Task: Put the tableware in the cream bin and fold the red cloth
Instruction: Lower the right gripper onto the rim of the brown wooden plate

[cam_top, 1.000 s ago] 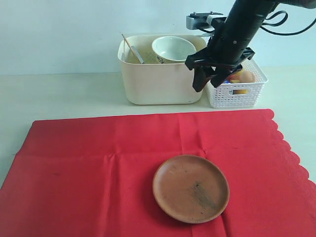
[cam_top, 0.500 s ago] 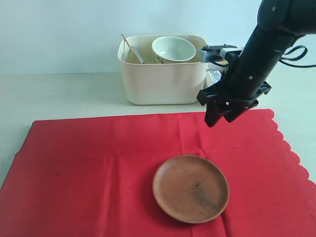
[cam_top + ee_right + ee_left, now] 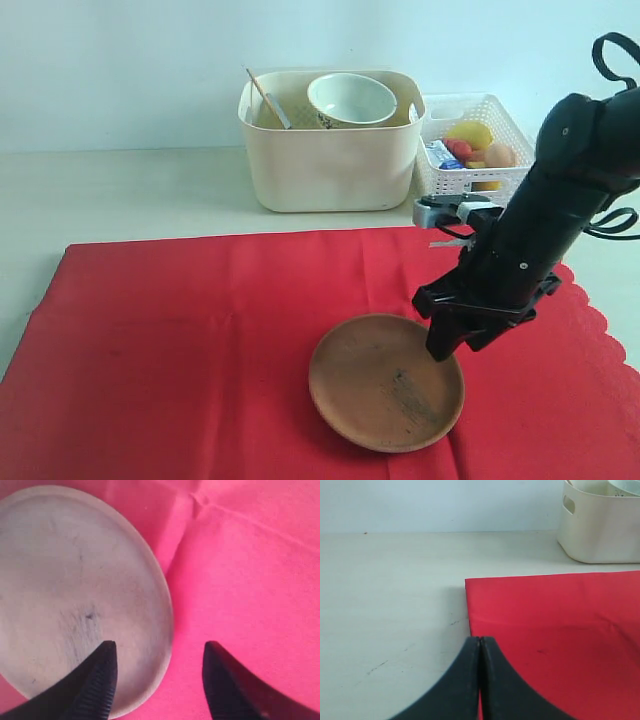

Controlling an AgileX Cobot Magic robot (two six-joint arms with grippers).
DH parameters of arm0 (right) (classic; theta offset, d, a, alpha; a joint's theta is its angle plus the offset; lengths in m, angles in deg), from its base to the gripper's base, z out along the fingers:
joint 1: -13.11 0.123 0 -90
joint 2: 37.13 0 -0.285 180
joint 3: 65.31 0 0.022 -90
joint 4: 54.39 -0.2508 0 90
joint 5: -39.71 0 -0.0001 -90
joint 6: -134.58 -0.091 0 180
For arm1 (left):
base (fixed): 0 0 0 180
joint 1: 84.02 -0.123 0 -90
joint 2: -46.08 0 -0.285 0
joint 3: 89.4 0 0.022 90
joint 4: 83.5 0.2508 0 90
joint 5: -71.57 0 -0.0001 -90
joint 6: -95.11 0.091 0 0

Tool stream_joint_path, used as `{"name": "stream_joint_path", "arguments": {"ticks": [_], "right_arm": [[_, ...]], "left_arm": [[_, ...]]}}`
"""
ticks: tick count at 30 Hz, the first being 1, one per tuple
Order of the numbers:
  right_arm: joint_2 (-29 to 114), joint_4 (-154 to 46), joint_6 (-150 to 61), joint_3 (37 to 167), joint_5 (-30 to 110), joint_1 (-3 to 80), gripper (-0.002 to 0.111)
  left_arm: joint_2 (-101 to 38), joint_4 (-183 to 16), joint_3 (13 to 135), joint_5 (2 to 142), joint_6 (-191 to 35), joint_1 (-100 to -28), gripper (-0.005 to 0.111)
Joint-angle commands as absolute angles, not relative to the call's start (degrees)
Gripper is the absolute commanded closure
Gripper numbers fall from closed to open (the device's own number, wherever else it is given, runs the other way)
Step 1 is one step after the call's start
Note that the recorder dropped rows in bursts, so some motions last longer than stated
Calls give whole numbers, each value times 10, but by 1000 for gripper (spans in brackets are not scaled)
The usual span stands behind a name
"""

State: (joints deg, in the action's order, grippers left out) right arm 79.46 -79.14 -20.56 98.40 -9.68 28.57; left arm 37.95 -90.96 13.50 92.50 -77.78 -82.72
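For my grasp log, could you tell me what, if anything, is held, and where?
Nothing is held: right gripper open over the rim of the brown plate, left gripper shut on nothing.

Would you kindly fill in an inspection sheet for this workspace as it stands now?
Surface: pale tabletop, largely covered by a large red cloth, lying flat and unfolded with faint creases.
Job's things: round brown plate on the cloth; pale green-white bowl and wooden chopsticks inside the large cream plastic bin.
Clutter: white lattice basket of assorted foods beside the bin.
End effectors: right end effector open, straddling the plate's rim, contact unclear; left end effector shut, near the cloth's corner.
Cables: black cable looping off the right arm.
Surroundings: plain pale wall; nothing else seen.
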Motion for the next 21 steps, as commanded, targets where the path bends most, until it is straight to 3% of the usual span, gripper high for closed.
{"name": "stream_joint_path", "arguments": {"ticks": [1,21], "right_arm": [[788,-799,-196,967,-65,285,58],[830,-883,-121,967,-81,285,58]], "left_arm": [[383,-912,134,919,-779,-823,107],[383,-912,134,919,-779,-823,107]]}}
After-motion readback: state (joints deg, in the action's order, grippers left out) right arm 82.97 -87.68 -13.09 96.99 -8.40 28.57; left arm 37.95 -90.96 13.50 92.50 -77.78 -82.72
